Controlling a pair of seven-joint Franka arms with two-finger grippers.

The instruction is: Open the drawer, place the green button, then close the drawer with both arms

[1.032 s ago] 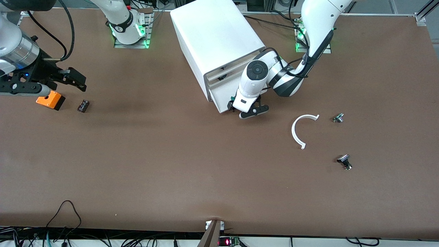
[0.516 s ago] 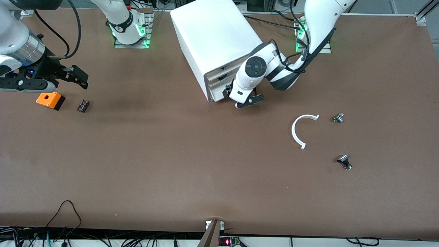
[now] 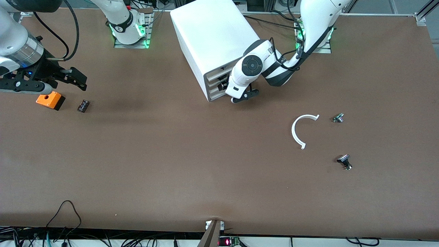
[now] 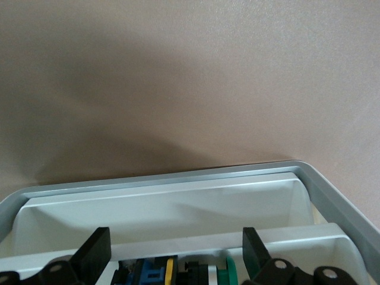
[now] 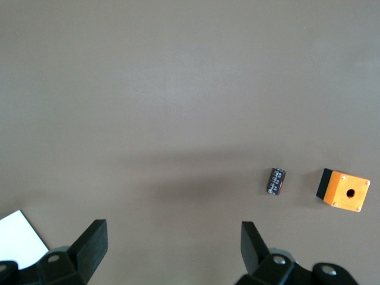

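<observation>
- Both grippers have their jaws spread wide, and neither pair holds anything.
- Between the two black fingers of the left gripper the left wrist view shows the pale front strip of the drawer, pushed in almost flush with the cabinet face.
- Just under that strip a narrow slot shows small coloured parts inside: blue, yellow, black and one green. Whether the green one is the button I cannot tell; no button is seen lying on the table.
- From the front, the left gripper is right at the front face of the white cabinet, at the lower corner of the drawer fronts.
- The right gripper hangs over the table near the right arm's end, and that arm waits there.
- Under it lie an orange box with a hole and, just beside this, a small dark cylinder; the two are apart, not touching.
- Toward the left arm's end lie a white curved strip and two small knobbed parts, one just beside the strip's end and one nearer to the front camera.
- The brown table is bare and wide in front of the cabinet, so there is much open room there.
</observation>
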